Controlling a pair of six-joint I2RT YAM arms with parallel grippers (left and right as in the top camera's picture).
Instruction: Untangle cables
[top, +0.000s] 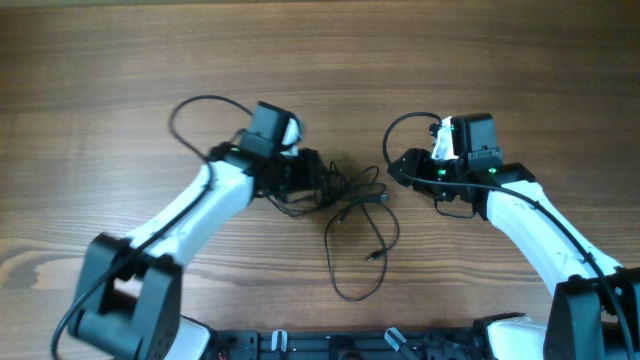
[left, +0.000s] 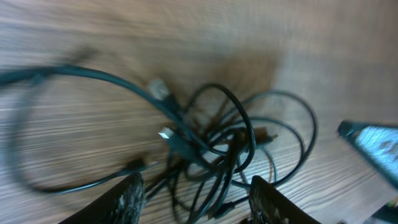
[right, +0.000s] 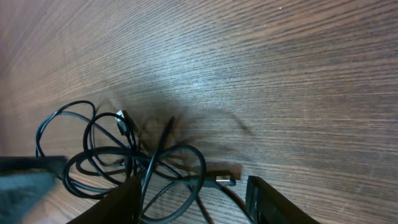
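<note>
**Both grippers at the knot, neither clamped: choose strands before pulling**

Wooden table (top: 500, 60), otherwise bare. Left arm (top: 200, 205) and right arm (top: 530, 225) both reach in toward the middle, facing each other.

The cables (top: 345, 195) lie between them at table centre. They are thin dark wires bunched in a small knot just off the left gripper (left: 196, 202). One long loose loop (top: 350, 297) trails toward the robot's base.

Left gripper: jaws apart, released, with several crossing strands lying in the gap. This view is blurred, so I cannot tell which strand sits lowest.

Right gripper (right: 193, 205): jaws also apart and holding nothing. Several strands and a plug lie between its fingers. The knot sits to one side of its view.

Small parts: a pale plug (left: 158, 87) at the upper edge of the knot, a second plug (right: 225, 180) lying free on the wood, and a third plug end (top: 372, 256) inside the trailing loop.

Judgement on the step in hand:
- Each gripper should close on a single strand, not a handful. A pinched bundle would likely tighten the knot.
- Plug ends look like the best starting points, since they can be traced and fed back through loops.
- Pull apart slowly and low to the table.
- Risk: the whole bunch may drag along as one lump.
</note>
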